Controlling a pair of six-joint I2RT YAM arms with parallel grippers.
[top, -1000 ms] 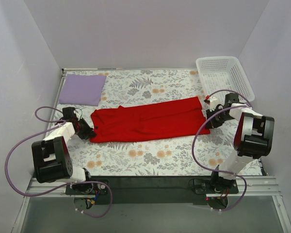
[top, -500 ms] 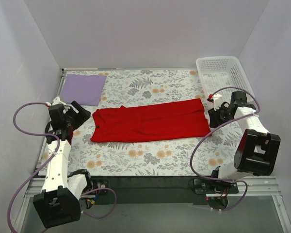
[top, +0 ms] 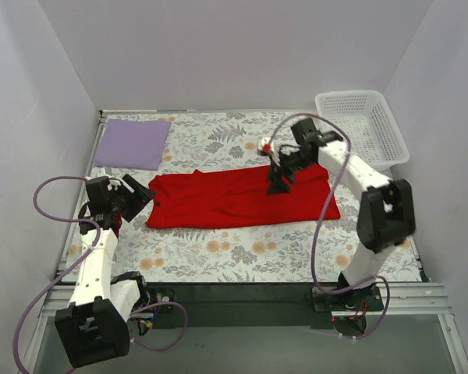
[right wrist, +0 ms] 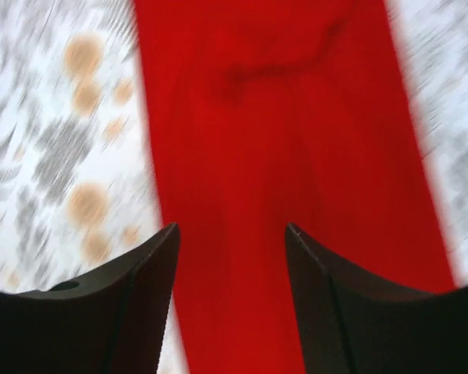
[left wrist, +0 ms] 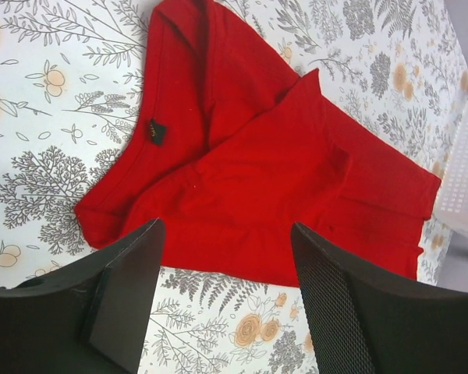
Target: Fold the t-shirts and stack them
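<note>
Both the left gripper (top: 136, 196) and the right gripper (top: 279, 181) stand with jaws apart, holding nothing. The red t-shirt (top: 234, 199) lies on the table (top: 242, 249) as a long flat band, collar end by my left. The right gripper hangs over its other half, though that blurred wrist view leaves its height a guess. The lavender t-shirt (top: 132, 144) lies folded in the far left corner, nearly touching the red one. Next fold, I judge: pinch all layers at one end, carry low, edges square.
</note>
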